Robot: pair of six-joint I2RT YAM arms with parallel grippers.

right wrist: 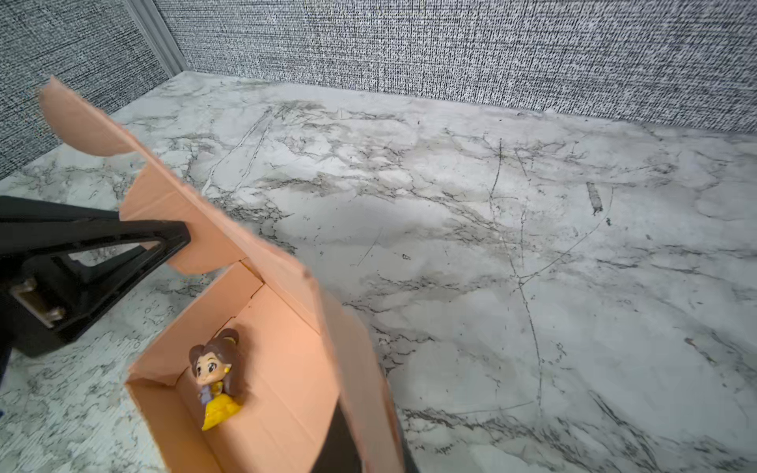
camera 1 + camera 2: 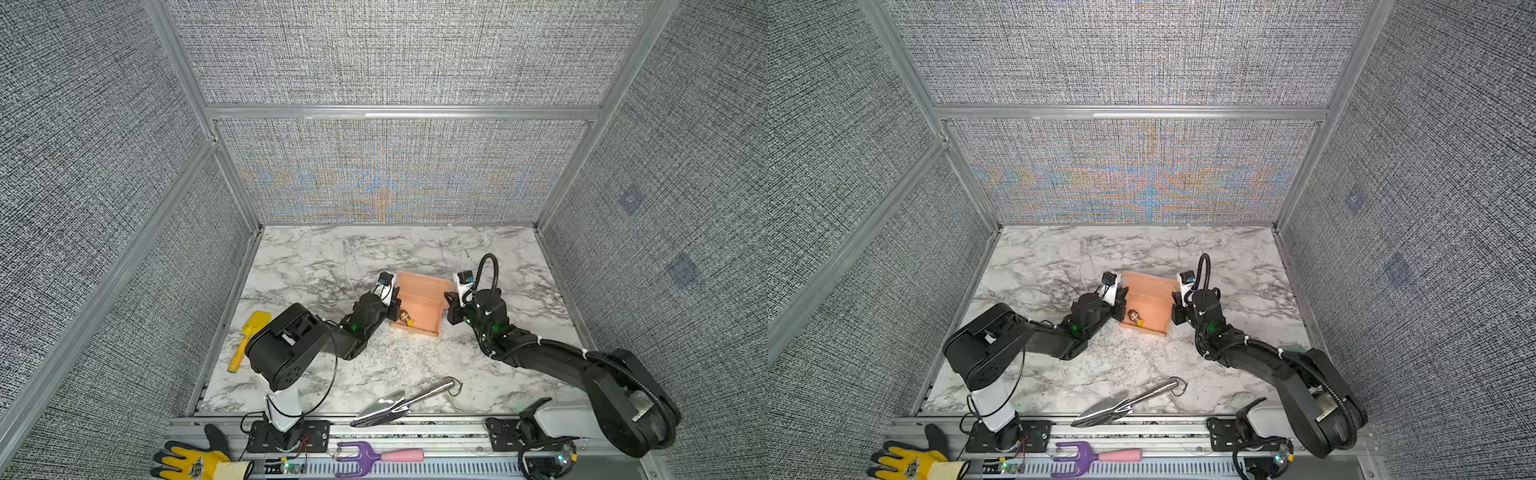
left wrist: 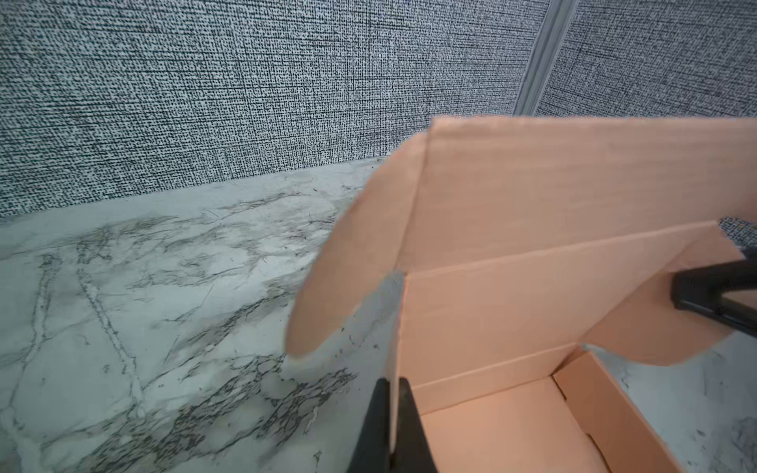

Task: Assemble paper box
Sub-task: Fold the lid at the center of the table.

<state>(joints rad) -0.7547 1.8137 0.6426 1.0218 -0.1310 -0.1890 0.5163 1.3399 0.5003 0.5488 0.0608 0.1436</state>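
Paper box (image 2: 419,305) is sitting formed, lid (image 3: 573,184) standing open, left gripper (image 3: 392,426) and right gripper (image 1: 364,446) each clamping one side of it; closing the lid next likely needs one letting go.

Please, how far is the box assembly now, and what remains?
Done: the paper box stands as a tray with walls up, a figurine inside. In hand: the left gripper and right gripper clamp its opposite sides. Left: lower the upright lid and tuck its flaps.
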